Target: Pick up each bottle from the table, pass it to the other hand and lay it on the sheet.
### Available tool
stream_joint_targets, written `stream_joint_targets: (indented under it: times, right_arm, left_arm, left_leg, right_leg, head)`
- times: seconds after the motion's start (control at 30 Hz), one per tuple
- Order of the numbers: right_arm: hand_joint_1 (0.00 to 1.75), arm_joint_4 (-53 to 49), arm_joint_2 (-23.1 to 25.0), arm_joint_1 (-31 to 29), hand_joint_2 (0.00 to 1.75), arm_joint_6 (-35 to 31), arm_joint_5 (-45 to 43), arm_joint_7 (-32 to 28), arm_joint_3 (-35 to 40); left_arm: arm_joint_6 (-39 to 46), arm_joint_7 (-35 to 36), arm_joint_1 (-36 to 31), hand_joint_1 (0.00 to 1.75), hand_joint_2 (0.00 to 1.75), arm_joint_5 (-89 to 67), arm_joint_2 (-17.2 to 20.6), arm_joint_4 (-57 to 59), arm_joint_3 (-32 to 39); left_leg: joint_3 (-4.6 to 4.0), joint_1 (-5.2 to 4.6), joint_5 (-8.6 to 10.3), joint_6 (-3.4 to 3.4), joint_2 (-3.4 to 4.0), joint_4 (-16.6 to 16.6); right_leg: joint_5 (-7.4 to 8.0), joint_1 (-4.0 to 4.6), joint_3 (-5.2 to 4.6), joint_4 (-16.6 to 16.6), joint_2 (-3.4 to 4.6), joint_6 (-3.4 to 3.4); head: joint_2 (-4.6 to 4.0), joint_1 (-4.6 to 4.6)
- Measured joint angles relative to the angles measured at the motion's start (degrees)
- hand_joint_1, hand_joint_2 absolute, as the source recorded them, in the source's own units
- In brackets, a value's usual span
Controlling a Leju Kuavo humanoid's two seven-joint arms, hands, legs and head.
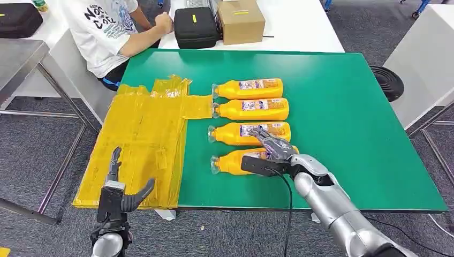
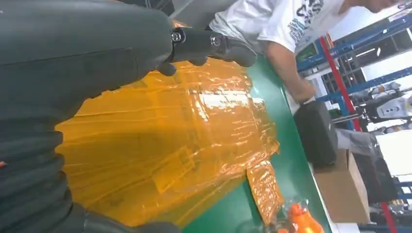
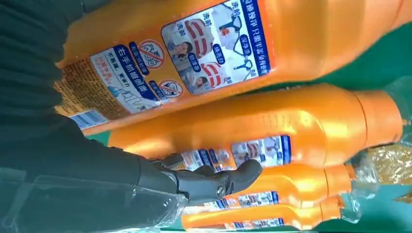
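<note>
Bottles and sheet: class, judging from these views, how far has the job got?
Done: nothing yet; the yellow sheet holds no bottle. In hand: the right hand sits over the nearest bottle, though a firm grip isn't clear; the left hand waits open over the sheet. Left: all four bottles, including the other three on the green table.

Four bottles [image 1: 250, 124] are lying side by side on the table [image 1: 348, 107] — the sheet [image 1: 142, 142] is lying just left of them, hanging over the table's edge.
</note>
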Motion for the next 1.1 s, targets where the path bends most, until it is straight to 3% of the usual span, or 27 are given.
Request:
stream_joint_targets:
  times: [1.1]
  right_arm:
    - [0.00,-7.9,-7.8,6.3,1.75,1.2,-1.9,1.3,-0.5]
  left_arm:
    - [-0.2,0.0,0.8,0.00,1.75,1.2,0.6,-0.2,1.0]
  left_leg:
    - [0.00,-0.01,-0.01,0.01,0.00,0.0]
  right_leg:
    - [0.00,0.00,0.01,0.0,0.00,0.00]
  head:
    - [0.00,-0.02]
